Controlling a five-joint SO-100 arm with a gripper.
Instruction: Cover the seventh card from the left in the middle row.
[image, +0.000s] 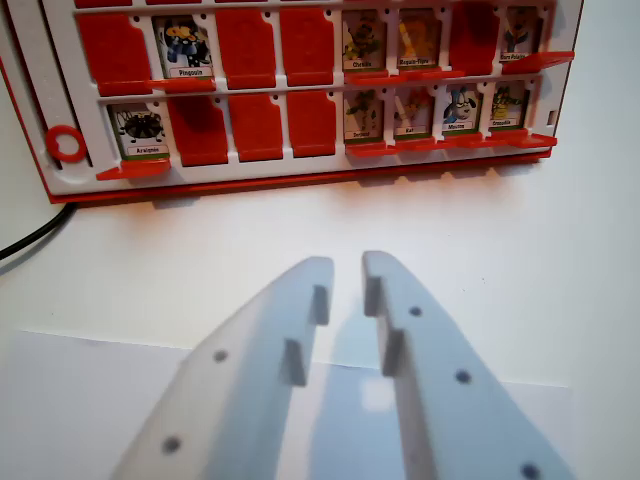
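A red and white game board (300, 172) fills the top of the wrist view. Of its two rows fully in view, the upper one shows, from the left, a red flap, a Pingouin card (186, 45), two red flaps, two picture cards (363, 40), a red flap in seventh place (472, 35) and one more card (521, 32). The lower row has a spider card (140, 128), three red flaps (256, 125) and several picture cards, among them Mouton (458, 108). My gripper (346, 268) hangs below the board, well short of it. Its white fingers (300, 300) stand a narrow gap apart with nothing between them.
A red ring (66, 145) sits on the board's left end. A black cable (30, 240) runs off to the left over the white table. A white sheet (70, 400) lies under the gripper at the bottom. Bare table (470, 230) separates gripper and board.
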